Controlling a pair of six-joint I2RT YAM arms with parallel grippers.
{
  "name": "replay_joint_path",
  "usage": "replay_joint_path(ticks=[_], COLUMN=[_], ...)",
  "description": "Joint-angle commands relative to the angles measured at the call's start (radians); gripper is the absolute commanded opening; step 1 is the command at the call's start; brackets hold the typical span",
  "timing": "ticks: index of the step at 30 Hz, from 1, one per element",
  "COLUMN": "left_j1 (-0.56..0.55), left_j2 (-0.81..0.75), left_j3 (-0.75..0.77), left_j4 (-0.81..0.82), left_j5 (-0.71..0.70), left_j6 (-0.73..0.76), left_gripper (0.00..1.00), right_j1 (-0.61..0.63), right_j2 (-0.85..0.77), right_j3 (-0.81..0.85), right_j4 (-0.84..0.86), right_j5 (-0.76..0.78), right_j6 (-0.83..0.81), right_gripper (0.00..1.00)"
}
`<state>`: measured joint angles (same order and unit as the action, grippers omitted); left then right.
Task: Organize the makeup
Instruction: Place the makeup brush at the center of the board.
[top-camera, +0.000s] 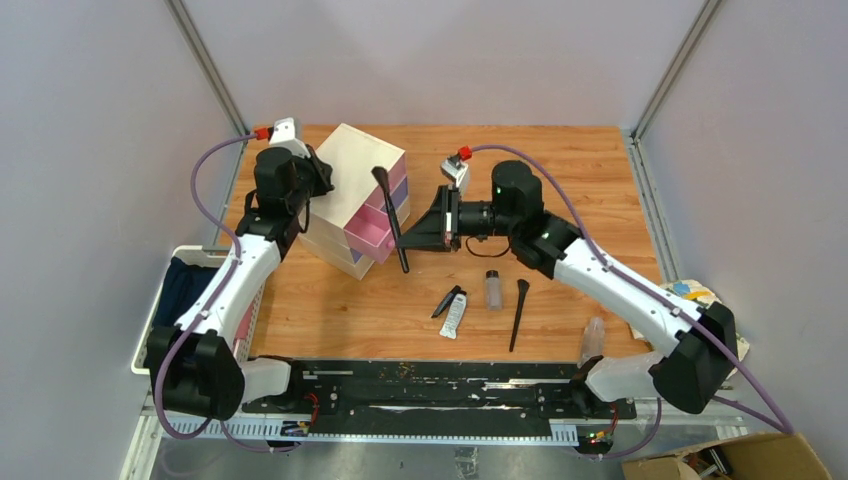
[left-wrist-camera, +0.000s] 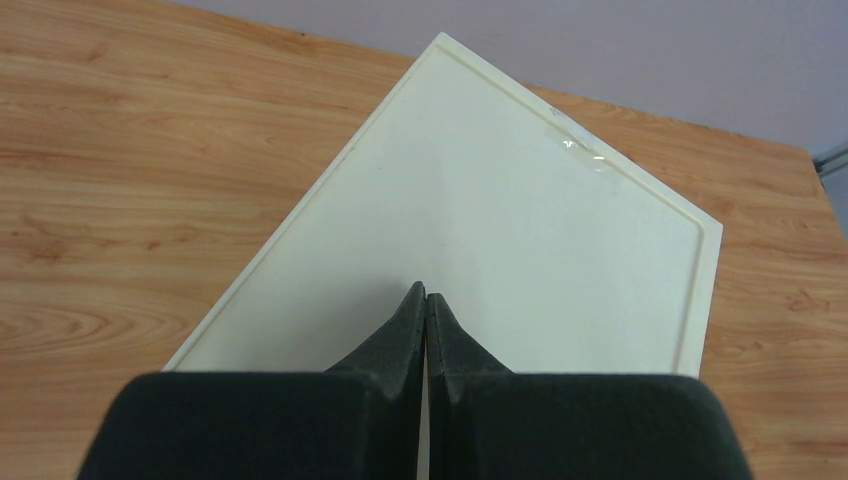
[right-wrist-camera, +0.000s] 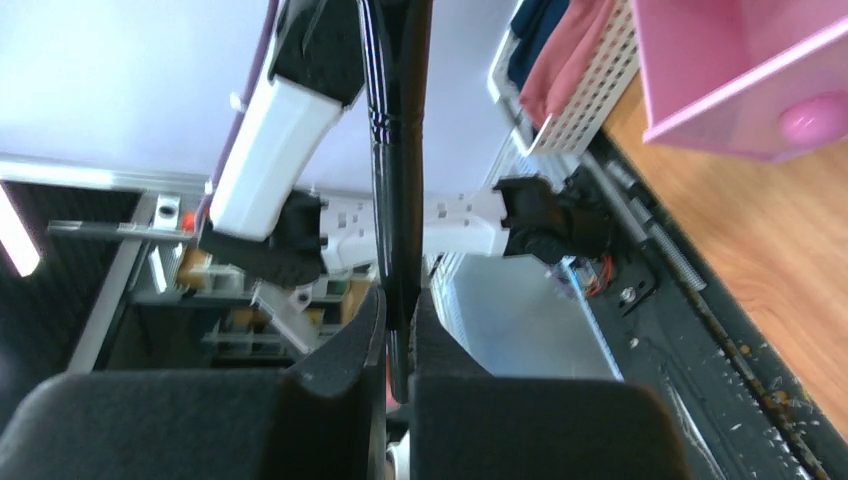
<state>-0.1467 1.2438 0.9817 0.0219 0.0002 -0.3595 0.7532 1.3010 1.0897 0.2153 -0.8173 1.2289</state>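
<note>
Nearest the arm bases, four or five pieces of the makeup lie loose on the worktop: a pale bottle just beside the right arm's base, a white squeeze tube with a small black item against it, a second brush lying flat, and a clear bottle lying between tube and brush. None of these has been put away. Further in, the right tool is pinching a black brush low on its handle, jaws pressed onto it in the wrist view. The brush is held clear of the worktop, nearly upright, just in front of the open pink drawer. That piece looks about to go in, so the sorting seems barely begun, though the pictures do not show whether the drawer holds anything. Beyond, the left tool, fingers pressed together and holding nothing, sits at the cream drawer box, apparently steadying its top.
</note>
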Motion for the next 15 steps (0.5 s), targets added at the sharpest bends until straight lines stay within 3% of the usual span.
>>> replay_joint_path(ticks=[1,8,15], left_j1=[-0.005,-0.007,-0.007], left_j2=[-0.020,-0.026,-0.021], left_j3=[-0.003,-0.002,-0.004], left_j4=[-0.060,-0.063,-0.063], left_j5=[0.005,0.002,0.002], left_j6=[-0.002,-0.004,-0.001], left_gripper=[0.00,0.00,0.00], right_j1=[0.008,0.011,0.045], right_j2=[-0.003,0.080,0.156], right_j3=[0.238,0.386,0.439], right_j4=[-0.574,-0.880,-0.994], right_j5=[0.216,0.377,0.506], right_j6=[-0.414,-0.628,-0.810], right_gripper=[0.00,0.00,0.00])
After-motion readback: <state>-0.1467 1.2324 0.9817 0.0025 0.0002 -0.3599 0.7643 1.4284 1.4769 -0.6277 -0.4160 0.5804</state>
